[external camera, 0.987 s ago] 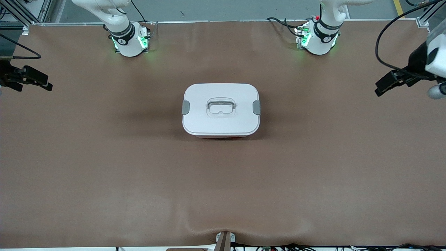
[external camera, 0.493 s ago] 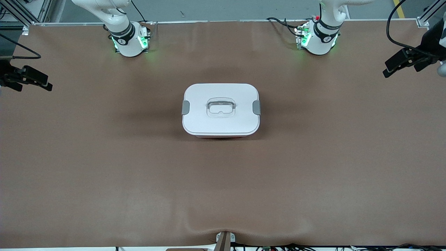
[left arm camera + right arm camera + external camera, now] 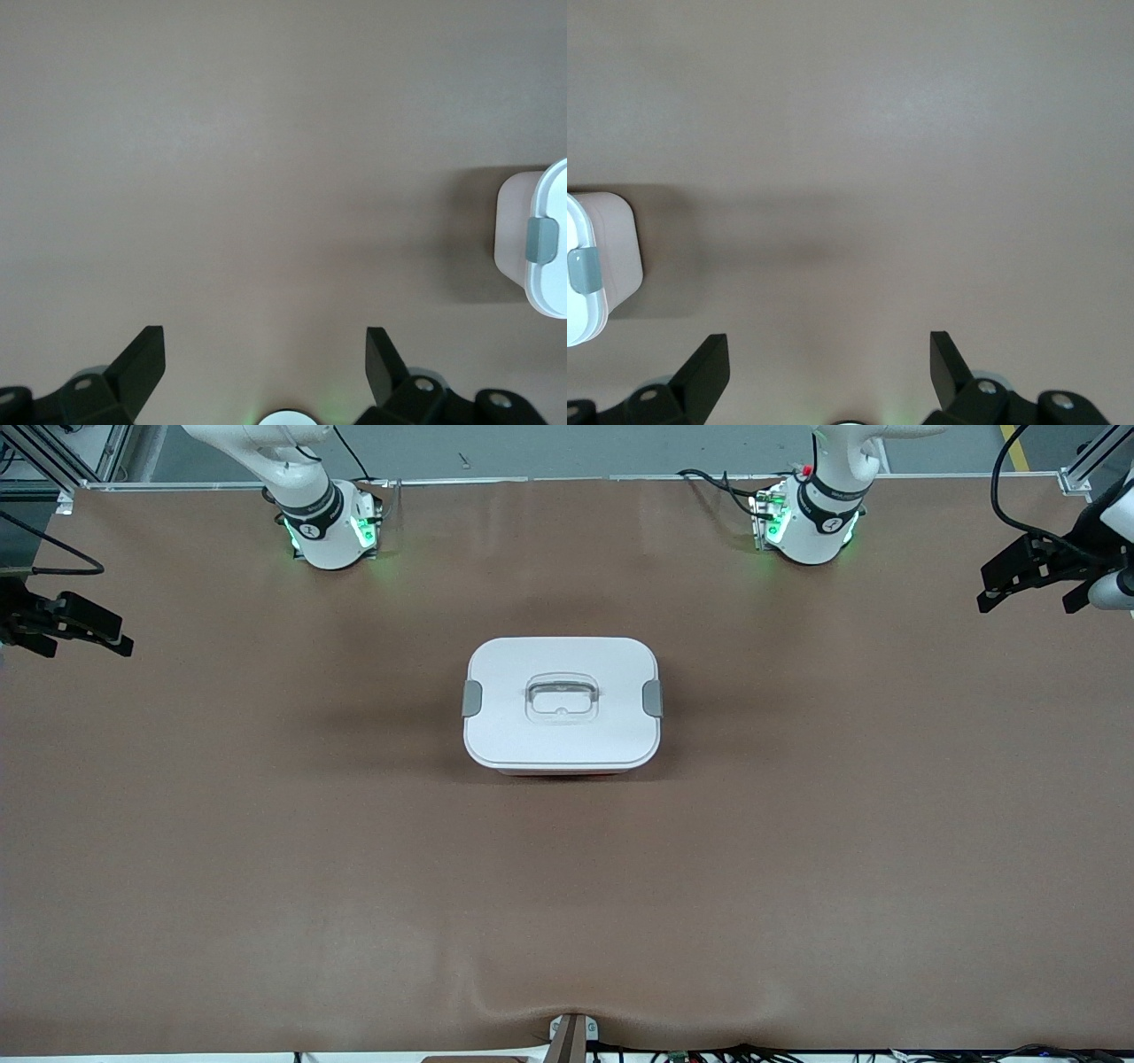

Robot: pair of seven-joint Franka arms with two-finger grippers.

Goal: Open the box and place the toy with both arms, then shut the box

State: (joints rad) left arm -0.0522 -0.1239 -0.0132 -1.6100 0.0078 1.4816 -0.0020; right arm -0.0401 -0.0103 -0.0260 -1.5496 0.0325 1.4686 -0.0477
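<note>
The box point(image 3: 562, 704) stands shut in the middle of the table, its white lid on and a grey clip point(image 3: 472, 698) point(image 3: 653, 698) at each short end. A clear handle point(image 3: 562, 696) sits in the lid's middle. The toy is out of view. My left gripper point(image 3: 1028, 605) hangs open and empty over bare table at the left arm's end. In the left wrist view the left gripper point(image 3: 266, 341) has the box point(image 3: 540, 239) well off to one side. My right gripper point(image 3: 87, 646) is open and empty over the right arm's end. In the right wrist view the right gripper point(image 3: 829, 345) sees the box point(image 3: 598, 266) at the frame's edge.
A brown mat point(image 3: 567, 886) covers the whole table. The two arm bases point(image 3: 332, 527) point(image 3: 811, 522) stand at the table's edge farthest from the front camera. A small bracket point(image 3: 571, 1032) sits at the edge nearest that camera.
The left gripper has swung from lower in the front view toward the bases' edge of the table, staying open. The right arm and the box have not moved.
</note>
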